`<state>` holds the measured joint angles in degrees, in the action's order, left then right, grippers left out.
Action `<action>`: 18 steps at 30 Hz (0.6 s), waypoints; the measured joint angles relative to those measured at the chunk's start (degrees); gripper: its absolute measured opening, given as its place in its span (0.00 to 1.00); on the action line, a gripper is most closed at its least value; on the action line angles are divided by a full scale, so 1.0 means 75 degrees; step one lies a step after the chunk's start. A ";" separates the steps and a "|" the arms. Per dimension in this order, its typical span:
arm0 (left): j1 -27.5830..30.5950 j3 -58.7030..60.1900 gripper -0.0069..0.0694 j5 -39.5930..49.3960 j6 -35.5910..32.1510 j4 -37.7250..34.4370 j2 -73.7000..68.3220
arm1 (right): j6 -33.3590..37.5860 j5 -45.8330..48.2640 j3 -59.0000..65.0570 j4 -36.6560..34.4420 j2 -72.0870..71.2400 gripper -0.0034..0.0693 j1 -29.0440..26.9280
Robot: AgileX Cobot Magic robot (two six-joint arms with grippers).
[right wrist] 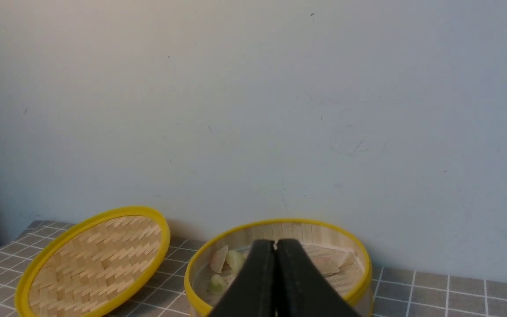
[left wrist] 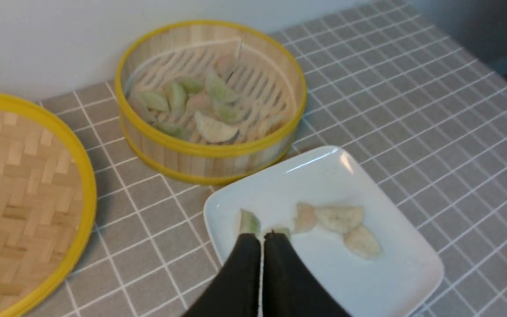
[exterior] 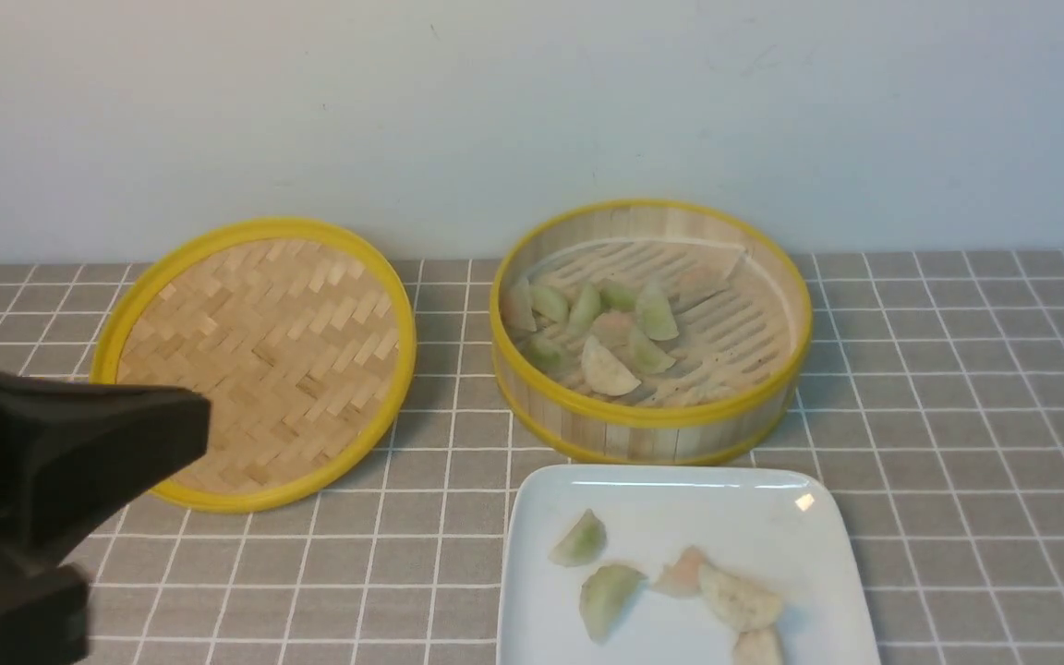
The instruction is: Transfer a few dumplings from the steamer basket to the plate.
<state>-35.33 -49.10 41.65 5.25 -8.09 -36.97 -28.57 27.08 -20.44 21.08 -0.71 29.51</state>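
Five dumplings (exterior: 740,598) lie on the plate (exterior: 661,499), spread over its middle and 12 o'clock half. Many more sit in the steamer basket (exterior: 652,420), mostly in its 9 o'clock half. The basket stands at 12 o'clock of the plate, just beside it. The lid (exterior: 255,360) leans against the wall at 9 o'clock of the basket.

"A few" is prob. met, so the step in hand looks like one last pick or parking the arms.

If another pick:
- Take the cream dumpling (exterior: 608,368) near the basket's 6 o'clock wall, since it lies on top w/ room around it.
- Spread the jaws before going down and come in from above, clear of the yellow rim.
- Pinch lightly across the narrow belly, as the pieces look soft and a hard squeeze may tear one.
- Lift clear of the rim, then set it on the bare 6 o'clock part of the plate, not on the others.

L gripper (left wrist: 262,235): jaws pressed together w/ only a hairline seam, nothing between them and apparently touching nothing. The front view puts that arm, blurred, at approx. 9 o'clock of the plate, by the lid's near edge.

R gripper (right wrist: 275,241): jaws also pressed together and empty. It is held high, w/ the basket beyond the tips, and is out of the front view.
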 joint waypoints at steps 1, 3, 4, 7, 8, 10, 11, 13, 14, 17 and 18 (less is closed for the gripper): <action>0.0000 0.0042 0.08 0.0000 0.0024 -0.0170 0.0195 | 0.0000 0.0000 0.0000 0.0000 0.0000 0.03 0.0000; 0.0000 0.0050 0.08 0.0009 0.0044 -0.0318 0.0434 | 0.0000 0.0000 0.0000 0.0000 0.0000 0.03 0.0000; 0.0000 0.0050 0.08 0.0009 0.0044 -0.0366 0.0504 | 0.0000 0.0000 0.0000 0.0000 0.0000 0.03 0.0000; 0.0000 0.0050 0.08 0.0009 0.0044 -0.0423 0.0618 | 0.0000 0.0000 0.0000 0.0000 0.0000 0.03 0.0000; 0.0000 0.0050 0.08 0.0009 0.0044 -0.0423 0.0618 | 0.0000 0.0000 0.0000 0.0000 0.0000 0.03 0.0000; 0.0000 0.0050 0.08 0.0009 0.0044 -0.0423 0.0618 | 0.0000 0.0000 0.0000 0.0000 0.0000 0.03 0.0000; 0.0000 0.0050 0.08 0.0009 -0.0032 -0.0415 0.0618 | 0.0000 0.0000 0.0000 0.0000 0.0000 0.03 0.0000; 0.0000 0.0050 0.08 0.0009 -0.0205 -0.0351 0.0618 | 0.0000 0.0000 0.0000 0.0000 0.0000 0.03 0.0000; 0.0000 0.0050 0.08 0.0009 -0.0335 -0.0303 0.0618 | 0.0000 0.0000 0.0000 0.0000 0.0000 0.03 0.0000; 0.0021 0.0359 0.08 -0.0360 -0.1030 0.0071 0.0690 | 0.0000 0.0000 0.0000 0.0000 0.0000 0.03 0.0000; 0.0062 0.0510 0.08 -0.0531 -0.1192 0.0133 0.0758 | 0.0000 0.0000 0.0000 0.0002 0.0000 0.03 0.0000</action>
<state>-34.86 -45.27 37.66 -3.69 -7.09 -31.29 -28.57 27.08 -20.44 21.10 -0.71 29.51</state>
